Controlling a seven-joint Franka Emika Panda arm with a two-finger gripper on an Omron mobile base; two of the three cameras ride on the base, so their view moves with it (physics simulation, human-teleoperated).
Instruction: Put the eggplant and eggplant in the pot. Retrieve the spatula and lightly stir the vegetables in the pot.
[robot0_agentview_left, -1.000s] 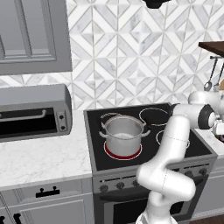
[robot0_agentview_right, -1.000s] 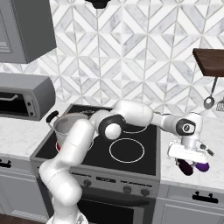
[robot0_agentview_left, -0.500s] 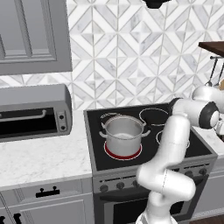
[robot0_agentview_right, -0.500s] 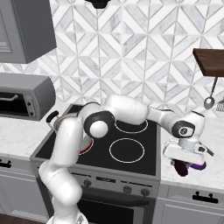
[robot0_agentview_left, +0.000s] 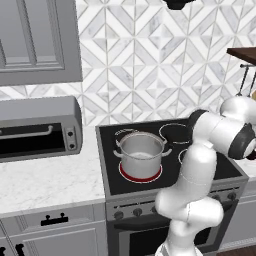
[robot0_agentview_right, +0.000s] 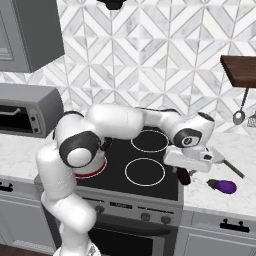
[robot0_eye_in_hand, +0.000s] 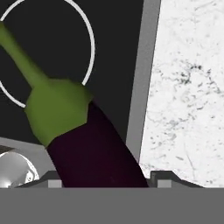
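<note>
One eggplant (robot0_eye_in_hand: 87, 148) sits betw. the gripper's (robot0_agentview_right: 186, 176) jaws: hand view has its dark purple body running down betw. the two finger tips, green cap and stem pointing up-left over a white burner ring (robot0_eye_in_hand: 89, 43); the jaws stand fairly wide and closed on it. In right base view the held eggplant (robot0_agentview_right: 184, 176) shows as a dark purple lump just under the hand, above the stove's (robot0_agentview_right: 150, 185) front right corner, right at the seam w/ the worktop (robot0_agentview_right: 220, 200). Can't tell from the views if it's clear of the surface or touching. Second eggplant (robot0_agentview_right: 222, 186) lies on its side on the worktop right of the stove, near the front edge, apart from the gripper. Spatula (robot0_agentview_right: 225, 162) lies on the same worktop further back, dark handle running toward the right, blade end partly hidden behind the hand. Pot (robot0_agentview_left: 141, 153) stands upright on the stove's front left burner, which glows red; well apart from the gripper, on the far side of the cooktop. Inside of pot looks bare steel in left base view. Toaster oven (robot0_agentview_left: 37, 127) on the worktop left of the stove, against the tiled wall. Metal spoon (robot0_agentview_right: 240, 111) hangs under a wood shelf (robot0_agentview_right: 239, 72) at upper right.
</note>
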